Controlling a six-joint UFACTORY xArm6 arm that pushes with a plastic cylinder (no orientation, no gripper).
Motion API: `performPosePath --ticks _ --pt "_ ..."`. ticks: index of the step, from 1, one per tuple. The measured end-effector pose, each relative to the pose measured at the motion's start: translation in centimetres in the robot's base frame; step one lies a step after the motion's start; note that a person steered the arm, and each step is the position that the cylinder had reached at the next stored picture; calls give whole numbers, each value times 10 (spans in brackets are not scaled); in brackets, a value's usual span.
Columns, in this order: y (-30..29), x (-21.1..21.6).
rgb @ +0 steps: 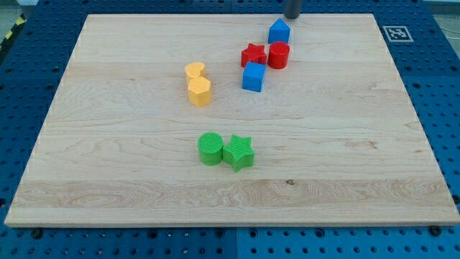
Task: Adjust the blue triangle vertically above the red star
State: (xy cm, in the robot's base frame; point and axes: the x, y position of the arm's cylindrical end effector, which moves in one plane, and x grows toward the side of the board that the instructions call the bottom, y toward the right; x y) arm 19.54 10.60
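Observation:
The blue triangle [279,31] is a house-shaped blue block near the view's top. The red star [252,55] lies below and to the left of it. My tip [292,16] shows as a dark rod end at the view's top edge, just above and right of the blue triangle, very close to it. A red cylinder [279,55] sits right of the red star, directly below the blue triangle. A blue cube [253,77] sits just below the red star.
A yellow heart [195,70] and a yellow hexagon [199,91] stand together left of centre. A green cylinder [210,148] and a green star [238,152] touch at the lower middle. The wooden board [108,180] ends on blue pegboard.

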Motion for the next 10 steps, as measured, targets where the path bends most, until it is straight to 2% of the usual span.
performPosePath --ticks 1,2,3,4,5,6,7,9,10 --pt "-30 27" --pt "-30 46" --pt "-27 46" --pt "2 14" --pt "24 31" --pt "23 56" --pt "21 58" --pt "16 43" --pt "-9 41"
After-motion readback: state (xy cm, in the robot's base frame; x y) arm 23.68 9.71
